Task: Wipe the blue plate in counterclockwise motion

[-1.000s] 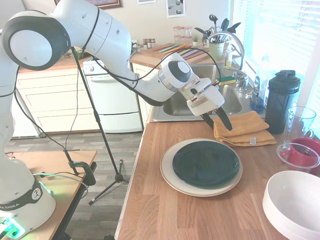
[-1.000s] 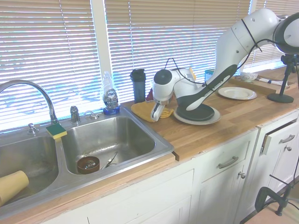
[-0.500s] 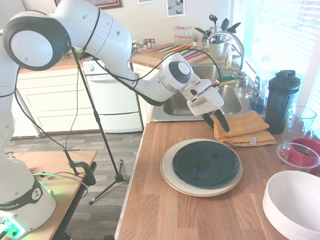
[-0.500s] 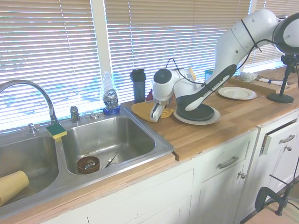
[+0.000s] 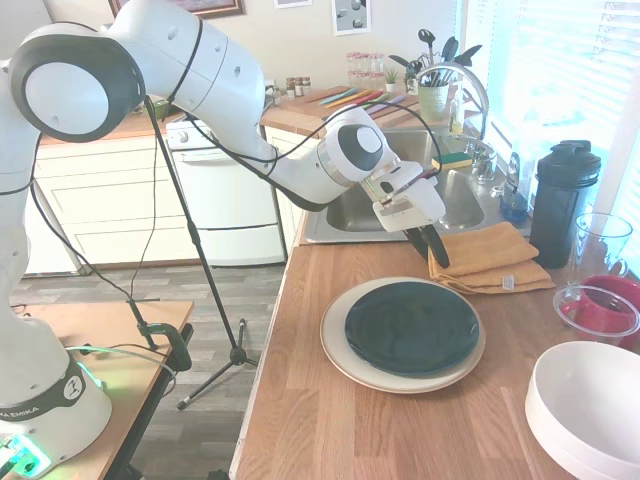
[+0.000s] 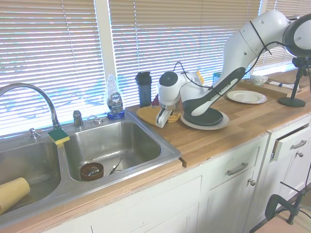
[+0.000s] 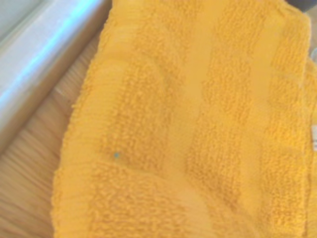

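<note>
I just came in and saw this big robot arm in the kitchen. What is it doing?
The white robot arm is reaching down to a folded yellow towel on the wooden counter beside the sink. Its gripper is at the towel's edge, the fingers close together. It looks like it is picking up the towel to wipe the blue plate, which sits on a beige plate nearby, untouched.

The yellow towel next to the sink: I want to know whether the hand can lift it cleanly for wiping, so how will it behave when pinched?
The yellow towel is folded in thick terry layers, so it will probably sag and unfold when lifted. It looks light, and its looped pile should grip well. The hand may catch only the top layer.
</note>
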